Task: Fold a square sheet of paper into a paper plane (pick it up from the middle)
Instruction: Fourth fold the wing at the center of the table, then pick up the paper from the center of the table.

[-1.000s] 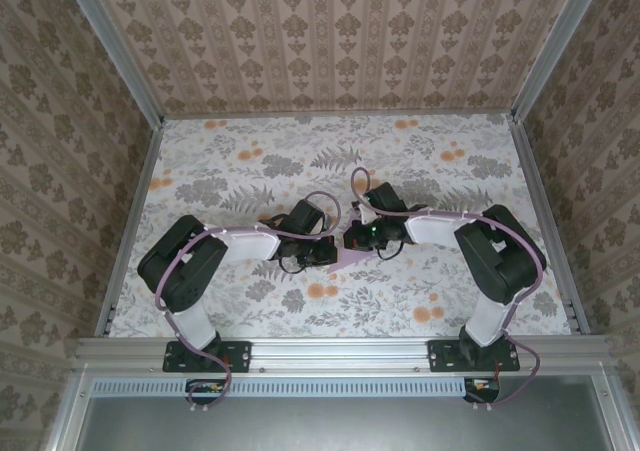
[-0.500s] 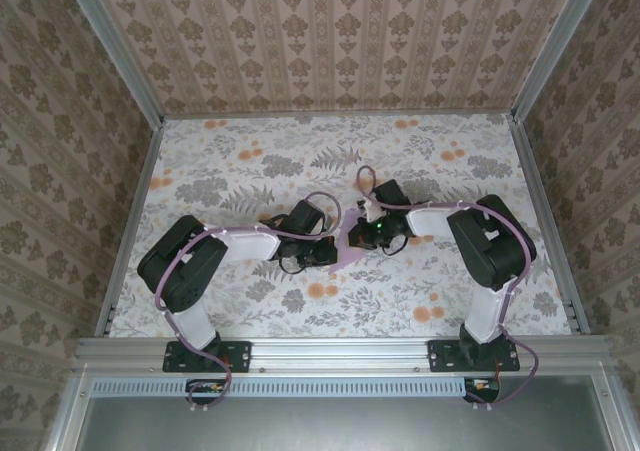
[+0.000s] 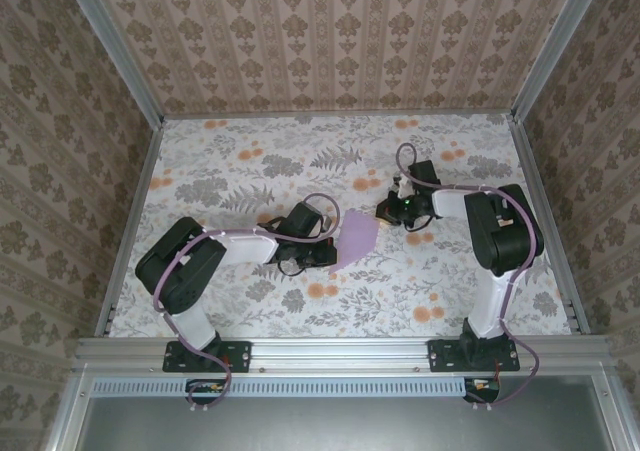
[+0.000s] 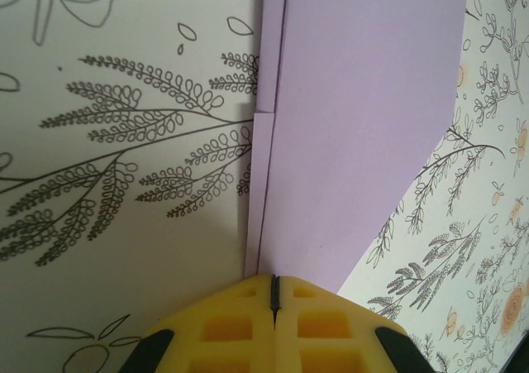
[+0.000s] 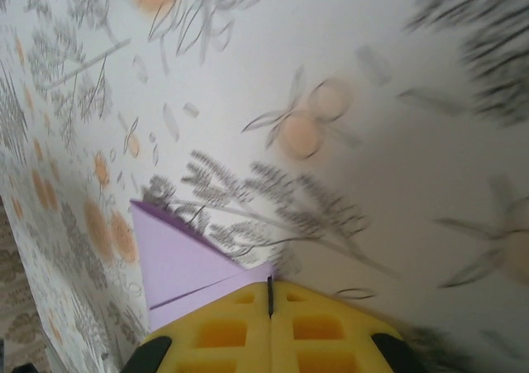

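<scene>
The left gripper [image 4: 274, 284] has its yellow, waffle-moulded fingers pressed together with only a thin seam between them. Their tips sit at the narrow near corner of the sheet of paper [image 4: 364, 117]; whether that corner is nipped in the seam or merely touched I cannot tell. The right gripper [image 5: 269, 284] is likewise closed tight, its tips at or just beside another corner of the paper, though that wrist view is blurred and contact is unclear. From above, the paper lies flat near the middle of the tabletop [image 3: 250, 161], between the two grippers. The wrist of the left arm [image 3: 240, 243] covers its near-left edge, and the right arm [image 3: 500, 236] reaches toward its far-right corner. The paper is thin, matte, plain lavender and partly folded. Along its left side stacked layers show as narrow offset strips with a small step, and a straight diagonal edge cuts its right side toward the left gripper, so the outline tapers. Its long axis runs from that near-left taper to a broad, square-cut far end, leaning a little rightward. The tabletop is smooth and white, printed with grey ferns and orange blossoms. Purple cables [image 3: 322, 195] loop over both arms, brown damask-patterned walls [image 3: 330, 41] close three sides, and a metal rail [image 3: 340, 349] carries the bases.
</scene>
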You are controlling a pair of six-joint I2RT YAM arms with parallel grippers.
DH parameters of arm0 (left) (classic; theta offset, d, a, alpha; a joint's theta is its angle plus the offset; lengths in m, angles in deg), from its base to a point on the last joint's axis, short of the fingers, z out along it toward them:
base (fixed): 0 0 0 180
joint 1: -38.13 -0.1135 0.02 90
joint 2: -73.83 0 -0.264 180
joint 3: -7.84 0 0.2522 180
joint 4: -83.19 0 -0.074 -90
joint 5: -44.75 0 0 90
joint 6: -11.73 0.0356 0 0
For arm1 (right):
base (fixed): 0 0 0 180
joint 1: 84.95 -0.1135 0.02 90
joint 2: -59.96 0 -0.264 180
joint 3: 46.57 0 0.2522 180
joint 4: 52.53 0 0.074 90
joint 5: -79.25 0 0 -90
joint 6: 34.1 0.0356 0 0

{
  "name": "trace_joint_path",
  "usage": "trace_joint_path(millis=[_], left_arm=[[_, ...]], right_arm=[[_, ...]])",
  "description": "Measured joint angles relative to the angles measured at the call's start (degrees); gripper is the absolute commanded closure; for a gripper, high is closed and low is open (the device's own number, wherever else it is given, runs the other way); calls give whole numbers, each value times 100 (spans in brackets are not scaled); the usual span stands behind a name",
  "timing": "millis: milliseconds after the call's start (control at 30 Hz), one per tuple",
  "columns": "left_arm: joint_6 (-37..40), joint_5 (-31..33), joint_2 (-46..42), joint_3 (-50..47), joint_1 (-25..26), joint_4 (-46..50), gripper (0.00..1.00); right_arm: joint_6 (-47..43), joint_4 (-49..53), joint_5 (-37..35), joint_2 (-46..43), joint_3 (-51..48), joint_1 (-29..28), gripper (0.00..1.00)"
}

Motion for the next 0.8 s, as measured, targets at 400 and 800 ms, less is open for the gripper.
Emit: trace_joint_path(millis=[400,800], left_arm=[[168,-17,4,323,17,605,95],[485,603,-769,992,-372,1021,23]], right_arm=[[247,-111,-221,-852,-372,282,82],[1038,96,-752,-2328,-1211,-302,42]])
